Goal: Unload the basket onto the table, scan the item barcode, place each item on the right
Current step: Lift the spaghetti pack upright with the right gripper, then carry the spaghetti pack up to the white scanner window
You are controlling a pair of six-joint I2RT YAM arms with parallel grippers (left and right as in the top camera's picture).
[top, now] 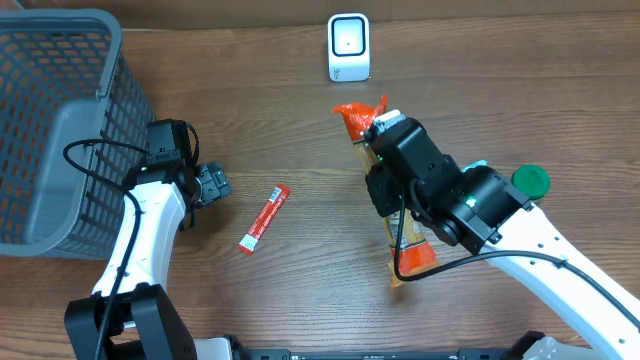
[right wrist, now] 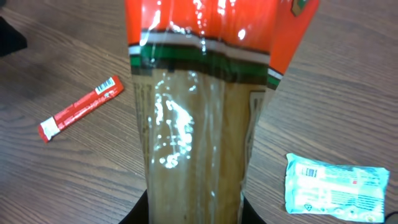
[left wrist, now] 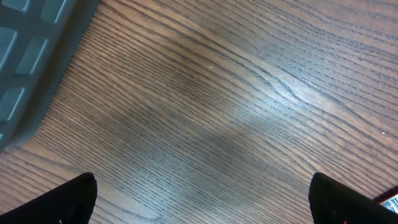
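Over the wood-grain table (top: 300,120), right gripper (right wrist: 194,213) clamps a snack packet (right wrist: 193,124); left gripper (left wrist: 208,202) gapes empty

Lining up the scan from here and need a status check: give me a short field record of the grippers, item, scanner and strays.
right gripper: shut on long packet
long packet: orange ends, brown middle, not yet at scanner
scanner: white, on the table beyond the packet
left gripper: open, empty, over bare wood
red sachet: flat on the table between the arms
basket: grey, left side
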